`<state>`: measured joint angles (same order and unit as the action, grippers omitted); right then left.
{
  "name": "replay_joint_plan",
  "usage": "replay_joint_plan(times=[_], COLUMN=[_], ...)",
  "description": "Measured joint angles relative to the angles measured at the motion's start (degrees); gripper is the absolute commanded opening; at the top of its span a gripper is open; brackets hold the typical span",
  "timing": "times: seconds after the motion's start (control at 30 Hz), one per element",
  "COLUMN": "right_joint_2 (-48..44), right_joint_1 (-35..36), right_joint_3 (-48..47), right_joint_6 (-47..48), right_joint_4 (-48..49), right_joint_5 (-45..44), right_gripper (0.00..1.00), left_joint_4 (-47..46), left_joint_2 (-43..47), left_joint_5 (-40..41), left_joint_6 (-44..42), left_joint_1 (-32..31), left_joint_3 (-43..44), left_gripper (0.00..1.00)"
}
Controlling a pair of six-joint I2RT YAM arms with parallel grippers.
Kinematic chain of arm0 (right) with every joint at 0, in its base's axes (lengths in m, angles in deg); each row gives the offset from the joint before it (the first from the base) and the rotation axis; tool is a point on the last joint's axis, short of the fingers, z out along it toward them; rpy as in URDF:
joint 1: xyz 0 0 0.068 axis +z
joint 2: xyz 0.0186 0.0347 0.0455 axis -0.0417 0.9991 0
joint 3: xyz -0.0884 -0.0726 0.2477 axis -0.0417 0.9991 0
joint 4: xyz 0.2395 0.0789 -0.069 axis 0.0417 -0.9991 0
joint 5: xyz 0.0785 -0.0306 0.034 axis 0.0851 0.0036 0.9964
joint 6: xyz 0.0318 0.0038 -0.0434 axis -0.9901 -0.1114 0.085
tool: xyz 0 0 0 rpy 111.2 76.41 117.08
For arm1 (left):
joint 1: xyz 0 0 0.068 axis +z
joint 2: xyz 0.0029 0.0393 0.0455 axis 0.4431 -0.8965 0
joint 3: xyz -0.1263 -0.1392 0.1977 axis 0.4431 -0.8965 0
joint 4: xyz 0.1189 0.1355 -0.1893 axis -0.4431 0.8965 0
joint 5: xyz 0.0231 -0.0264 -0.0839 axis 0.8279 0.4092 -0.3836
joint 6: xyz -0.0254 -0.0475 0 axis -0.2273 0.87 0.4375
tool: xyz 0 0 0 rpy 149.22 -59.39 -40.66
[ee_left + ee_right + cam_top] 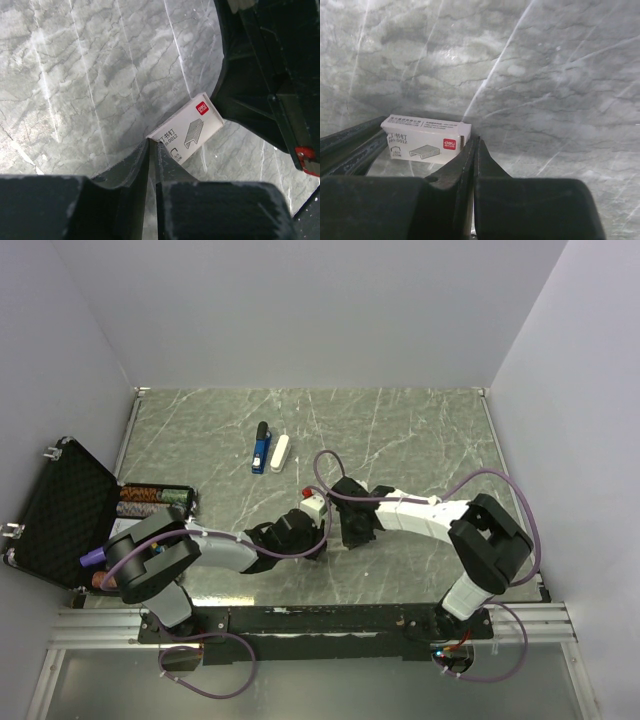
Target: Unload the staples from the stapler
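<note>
Overhead, the stapler [261,448] was seen lying well beyond the staple box [314,506], just beside a white bar [280,452]. Through the left wrist, the left gripper [151,146] was shown with jaws pressed together at the box's corner. Through the right wrist, the right gripper [474,143] was likewise seen closed, just beside the box.

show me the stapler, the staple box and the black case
stapler [260,453], top external view, on its blue body
staple box [192,131], left wrist view, on its printed face
black case [62,512], top external view, on its foam lining
</note>
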<state>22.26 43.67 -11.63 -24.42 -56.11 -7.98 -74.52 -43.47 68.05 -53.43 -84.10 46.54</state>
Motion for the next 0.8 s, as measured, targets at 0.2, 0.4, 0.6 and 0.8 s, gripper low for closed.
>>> replay_joint_plan(times=[0.2, 0.4, 0.6, 0.8], right_joint_2=[-1.9, -6.4, -9.8, -12.3], right_joint_1=[-1.1, -3.7, -6.4, -8.0], right_joint_3=[0.1, 0.1, 0.4, 0.4], right_joint_6=[0.2, 0.8, 2.3, 3.8], right_joint_4=[-0.4, -2.1, -2.3, -2.6], right_joint_5=[-3.0, -6.7, -7.5, -8.0], right_gripper=[0.18, 0.28, 0.32, 0.35], left_joint_4=[0.8, 3.7, 4.7, 7.1], left_joint_2=[1.8, 4.6, 5.8, 7.2], left_joint_5=[1.2, 3.5, 4.9, 6.3], left_joint_6=[0.0, -0.1, -0.2, 0.1], left_joint_1=[0.0, 0.0, 0.0, 0.0], left_joint_3=[-1.2, -1.5, -1.5, -1.5], left_gripper=[0.24, 0.33, 0.36, 0.39])
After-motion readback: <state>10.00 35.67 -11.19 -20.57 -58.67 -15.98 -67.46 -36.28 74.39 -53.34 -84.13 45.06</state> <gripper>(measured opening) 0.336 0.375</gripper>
